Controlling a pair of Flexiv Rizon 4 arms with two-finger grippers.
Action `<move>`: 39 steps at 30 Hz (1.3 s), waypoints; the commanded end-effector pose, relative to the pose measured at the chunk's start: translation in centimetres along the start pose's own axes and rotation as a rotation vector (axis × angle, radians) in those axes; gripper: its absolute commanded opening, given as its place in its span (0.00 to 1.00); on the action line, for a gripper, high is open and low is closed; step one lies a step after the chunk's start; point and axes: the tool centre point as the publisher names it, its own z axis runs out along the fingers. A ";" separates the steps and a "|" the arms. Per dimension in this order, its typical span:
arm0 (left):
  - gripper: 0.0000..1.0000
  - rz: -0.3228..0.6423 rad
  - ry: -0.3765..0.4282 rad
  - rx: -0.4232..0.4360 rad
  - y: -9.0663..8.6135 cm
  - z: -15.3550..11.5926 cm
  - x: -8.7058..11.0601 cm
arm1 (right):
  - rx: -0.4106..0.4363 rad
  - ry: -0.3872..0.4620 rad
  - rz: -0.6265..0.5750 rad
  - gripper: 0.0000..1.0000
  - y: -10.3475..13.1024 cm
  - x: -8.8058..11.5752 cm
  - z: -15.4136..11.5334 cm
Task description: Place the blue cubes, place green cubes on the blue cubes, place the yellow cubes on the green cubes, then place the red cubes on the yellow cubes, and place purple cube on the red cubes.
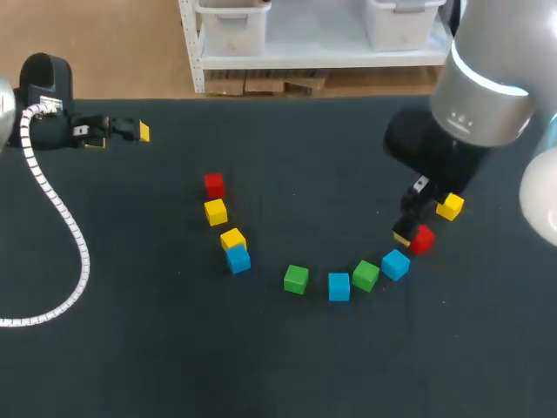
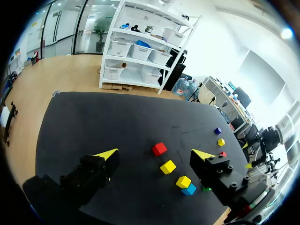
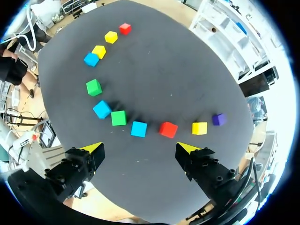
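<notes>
- The right gripper (image 3: 140,149) is held with its fingers wide apart, and nothing is clasped.
- Just ahead of it, a blue cube (image 3: 138,129) and a red cube (image 3: 168,129) are seen on the table (image 3: 187,70). A yellow cube (image 3: 199,127) and the purple cube (image 3: 218,119) are lined up beyond the red one.
- A green cube (image 3: 118,117) is set just beside the blue cube.
- The left gripper (image 2: 155,154) is likewise spread and empty. A second red cube (image 2: 159,149) is seen ahead of it, on the table.

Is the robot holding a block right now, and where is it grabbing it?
No. Both the left hand and the right hand are open and empty.
</notes>
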 end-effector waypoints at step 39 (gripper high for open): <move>1.00 0.002 -0.006 0.011 0.2 0.0 0.1 | -0.096 0.105 0.082 0.69 -0.3 -1.4 10.8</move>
